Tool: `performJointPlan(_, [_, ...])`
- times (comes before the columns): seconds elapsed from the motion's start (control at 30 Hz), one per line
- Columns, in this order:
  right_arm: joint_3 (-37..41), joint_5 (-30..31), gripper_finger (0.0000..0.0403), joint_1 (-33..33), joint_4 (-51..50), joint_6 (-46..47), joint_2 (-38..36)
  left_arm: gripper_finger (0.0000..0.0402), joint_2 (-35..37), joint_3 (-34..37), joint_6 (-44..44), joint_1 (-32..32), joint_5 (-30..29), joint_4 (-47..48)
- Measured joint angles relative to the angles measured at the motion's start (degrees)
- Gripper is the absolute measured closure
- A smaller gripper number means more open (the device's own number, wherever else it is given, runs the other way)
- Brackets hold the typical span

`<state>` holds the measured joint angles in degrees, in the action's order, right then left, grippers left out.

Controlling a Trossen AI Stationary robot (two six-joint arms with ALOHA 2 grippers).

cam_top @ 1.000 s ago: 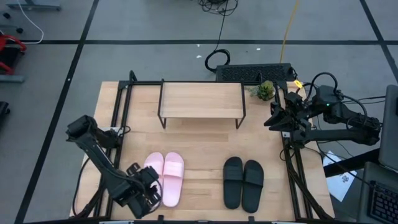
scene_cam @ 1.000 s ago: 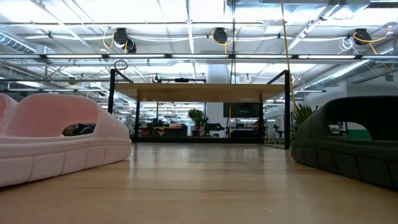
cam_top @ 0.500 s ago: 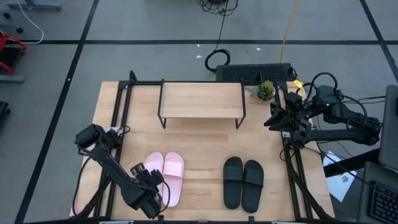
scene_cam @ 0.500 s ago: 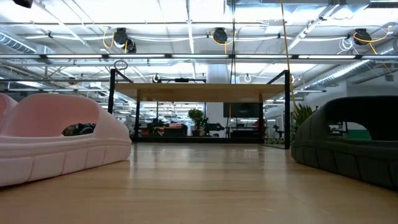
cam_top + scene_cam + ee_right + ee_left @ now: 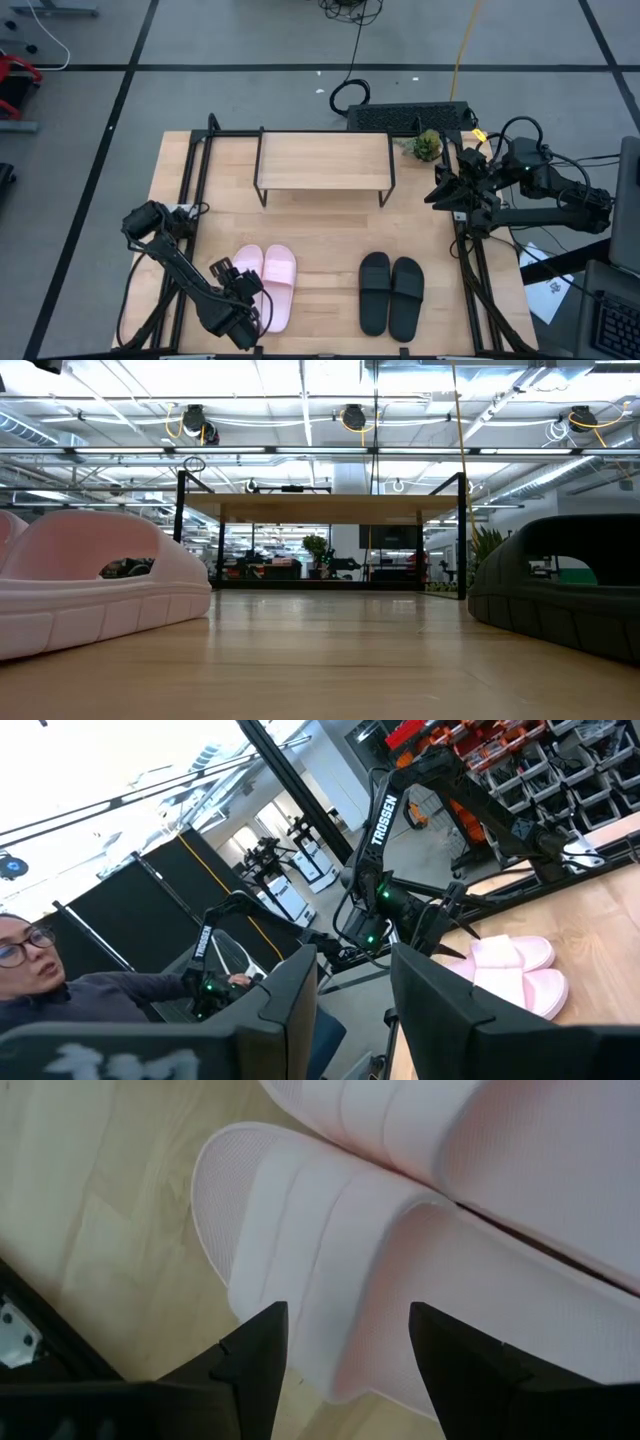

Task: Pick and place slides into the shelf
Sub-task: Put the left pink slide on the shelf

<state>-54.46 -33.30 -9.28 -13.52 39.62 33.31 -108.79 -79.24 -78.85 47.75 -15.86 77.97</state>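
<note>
Two pale pink slides (image 5: 278, 285) lie side by side, soles down, on the tabletop near its front left. They also show in the low view (image 5: 100, 580). Two black slides (image 5: 391, 294) lie to their right. The shelf (image 5: 325, 160) stands on its thin black legs at the back middle, its top board bare. My left gripper (image 5: 240, 305) is open above the left edge of the left pink slide's strap, one finger toward the toe and one toward the heel. My right gripper (image 5: 440, 195) is open and empty at the table's right edge, beside the shelf.
A small green plant (image 5: 427, 146) stands at the back right corner, near my right gripper. Black frame rails (image 5: 190, 190) run along the table's left and right sides. Bare tabletop (image 5: 325, 240) lies between the shelf and the slides. A person shows in the right wrist view (image 5: 40, 970), beyond the table.
My left gripper has come down a little, over the left edge of the left pink slide's strap, and has then kept still. The slides have not moved.
</note>
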Motion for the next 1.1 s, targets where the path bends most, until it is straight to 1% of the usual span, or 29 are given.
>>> performJointPlan(0.17, [0.0,0.0,0.0282,0.0,0.0,-0.4,0.0,0.0188,0.0,0.2,0.9,0.0,-0.7,-0.1])
performJointPlan(0.23, [0.0,0.0,0.0282,0.0,0.0,-0.8,0.0,0.0188,0.0,1.3,1.0,0.0,-0.7,-0.2])
performJointPlan(0.4, [0.0,0.0,0.0282,0.0,0.0,-1.3,0.0,0.0188,0.0,4.6,0.5,0.0,1.6,-1.6])
performJointPlan(0.67, [0.0,0.0,0.0282,0.0,0.0,-1.3,0.0,0.0188,0.0,6.7,-1.0,-0.7,-2.3,-1.9])
performJointPlan(0.93, [0.0,0.0,0.0282,0.0,0.0,-2.4,0.0,0.0188,0.0,9.6,2.6,-2.9,-3.9,-7.4])
performJointPlan(1.1, [0.0,0.0,0.0282,0.0,0.0,-2.8,0.0,0.0188,0.0,10.6,0.7,-4.5,-4.3,-4.5])
